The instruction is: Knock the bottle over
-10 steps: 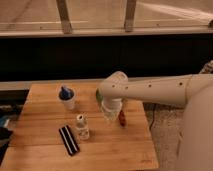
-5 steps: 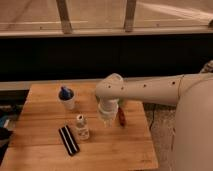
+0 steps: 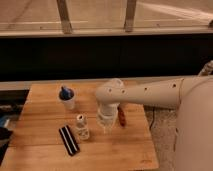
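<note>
The small clear bottle (image 3: 82, 127) with a white cap stands upright on the wooden table (image 3: 45, 110), left of centre. My gripper (image 3: 106, 123) hangs from the white arm just to the right of the bottle, a small gap away from it, low over the table. The arm reaches in from the right.
A white cup (image 3: 66, 98) with a blue object in it stands behind and left of the bottle. A flat black striped bar (image 3: 69, 140) lies in front left of it. A reddish-brown object (image 3: 121, 117) lies right of the gripper. The table's right edge is near.
The arm and gripper have moved only slightly, staying near the bottle. The bottle still stands upright in the same place.
</note>
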Robot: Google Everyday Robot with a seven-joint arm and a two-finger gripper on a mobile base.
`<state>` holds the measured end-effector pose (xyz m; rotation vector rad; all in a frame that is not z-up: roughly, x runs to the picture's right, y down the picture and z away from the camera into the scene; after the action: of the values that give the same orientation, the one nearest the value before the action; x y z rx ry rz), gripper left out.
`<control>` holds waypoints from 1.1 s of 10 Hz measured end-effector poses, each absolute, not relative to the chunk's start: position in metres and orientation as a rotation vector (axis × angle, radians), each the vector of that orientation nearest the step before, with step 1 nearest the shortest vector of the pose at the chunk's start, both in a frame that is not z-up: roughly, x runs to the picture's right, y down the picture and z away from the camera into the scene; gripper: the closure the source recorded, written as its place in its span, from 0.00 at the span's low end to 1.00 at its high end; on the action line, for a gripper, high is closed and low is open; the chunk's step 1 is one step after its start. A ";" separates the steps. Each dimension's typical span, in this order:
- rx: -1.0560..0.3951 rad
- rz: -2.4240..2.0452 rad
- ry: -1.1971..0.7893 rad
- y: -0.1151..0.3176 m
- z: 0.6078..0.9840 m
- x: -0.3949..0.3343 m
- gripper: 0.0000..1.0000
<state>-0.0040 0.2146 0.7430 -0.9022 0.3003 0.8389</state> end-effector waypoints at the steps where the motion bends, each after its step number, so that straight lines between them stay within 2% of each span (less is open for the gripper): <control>1: -0.907 0.835 0.293 0.214 0.743 -0.006 1.00; 4: -0.924 0.808 0.267 0.211 0.741 -0.020 1.00; 11: -1.070 0.733 0.155 0.215 0.729 -0.058 1.00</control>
<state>-0.0584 0.2148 0.7293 -1.0701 0.1548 0.7333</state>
